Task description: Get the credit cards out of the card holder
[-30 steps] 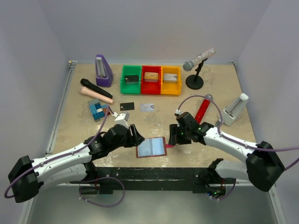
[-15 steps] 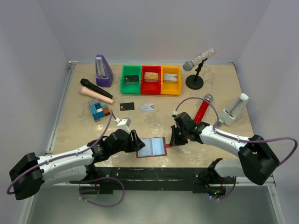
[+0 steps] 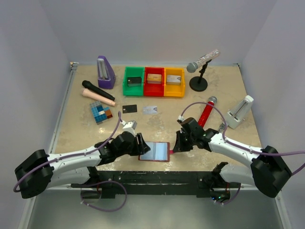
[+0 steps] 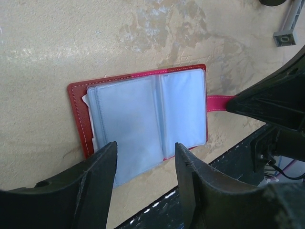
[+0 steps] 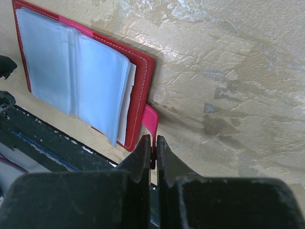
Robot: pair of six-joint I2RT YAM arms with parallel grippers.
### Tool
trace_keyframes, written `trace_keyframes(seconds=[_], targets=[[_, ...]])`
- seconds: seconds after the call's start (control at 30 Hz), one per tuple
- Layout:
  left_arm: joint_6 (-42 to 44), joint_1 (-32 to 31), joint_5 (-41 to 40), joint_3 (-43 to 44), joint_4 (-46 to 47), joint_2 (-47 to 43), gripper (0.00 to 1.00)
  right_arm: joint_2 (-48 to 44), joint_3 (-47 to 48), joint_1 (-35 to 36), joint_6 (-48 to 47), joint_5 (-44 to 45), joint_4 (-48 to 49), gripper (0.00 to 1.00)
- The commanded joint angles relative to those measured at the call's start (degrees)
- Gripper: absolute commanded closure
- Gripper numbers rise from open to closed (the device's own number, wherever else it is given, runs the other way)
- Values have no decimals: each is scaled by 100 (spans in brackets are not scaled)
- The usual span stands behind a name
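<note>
The card holder (image 3: 155,151) lies open near the table's front edge, dark red with pale bluish clear pockets (image 4: 143,112) facing up. My right gripper (image 5: 152,143) is shut on its pink snap tab (image 5: 151,121) at the holder's right side (image 3: 175,147). My left gripper (image 4: 145,152) is open, its fingers straddling the near edge of the pockets without touching them, at the holder's left end (image 3: 141,145). White card edges (image 5: 125,114) show between the pocket leaves. Two credit cards lie on the table farther back, a black one (image 3: 129,108) and a silvery one (image 3: 150,109).
Green (image 3: 134,81), red (image 3: 154,80) and yellow (image 3: 174,81) bins stand at the back, each with a small block. A purple metronome (image 3: 105,71), two microphones (image 3: 95,90) and a blue cube block (image 3: 100,112) are on the left. A red microphone (image 3: 206,111), a mic stand (image 3: 199,82) and a white stand (image 3: 239,111) are on the right.
My right gripper has shut on the snap tab. My left gripper has moved right up to the holder's left edge, still open.
</note>
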Motion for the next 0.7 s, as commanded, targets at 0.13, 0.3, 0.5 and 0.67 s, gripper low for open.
trace_keyframes(seconds=[0.13, 0.3, 0.5, 0.67], targets=[[91, -99, 79, 227, 313, 320, 44, 113, 33, 20, 1, -211, 214, 100], [21, -169, 44, 245, 270, 531, 45, 140, 59, 29, 1, -264, 232, 100], [12, -196, 70, 298, 243, 716, 45, 193, 68, 29, -25, -334, 266, 100], [117, -248, 439, 420, 621, 1102, 46, 386, 86, 38, -25, -440, 389, 100]])
